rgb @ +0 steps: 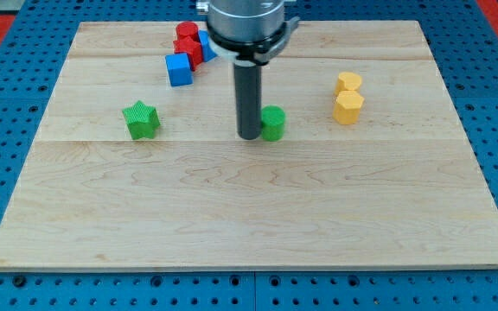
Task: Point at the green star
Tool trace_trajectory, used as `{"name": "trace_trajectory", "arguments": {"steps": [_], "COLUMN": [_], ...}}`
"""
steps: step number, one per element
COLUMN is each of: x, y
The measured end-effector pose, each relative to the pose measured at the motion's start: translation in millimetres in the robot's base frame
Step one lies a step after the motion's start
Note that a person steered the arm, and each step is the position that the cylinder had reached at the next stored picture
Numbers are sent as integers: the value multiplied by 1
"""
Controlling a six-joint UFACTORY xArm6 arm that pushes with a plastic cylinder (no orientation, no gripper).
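The green star (141, 119) lies on the wooden board (249, 216) at the view's left, by itself. My tip (249, 136) stands near the board's middle, well to the right of the star, about a fifth of the view's width away. It touches or nearly touches the left side of a green round block (274, 123), which the rod partly hides.
A blue cube (179, 69) and red blocks (187, 41) cluster at the view's top, left of the rod; another blue block is partly hidden behind the arm. Two yellow blocks (347, 97) sit at the right. Blue pegboard surrounds the board.
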State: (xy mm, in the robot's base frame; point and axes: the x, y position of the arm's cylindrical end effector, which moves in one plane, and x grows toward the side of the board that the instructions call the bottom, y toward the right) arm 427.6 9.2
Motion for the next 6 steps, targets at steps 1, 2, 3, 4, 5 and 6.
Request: {"name": "trace_trajectory", "arguments": {"steps": [1, 2, 3, 4, 5, 6], "x": [-4, -21, 0, 40, 58, 28], "y": [29, 55, -15, -103, -218, -253]}}
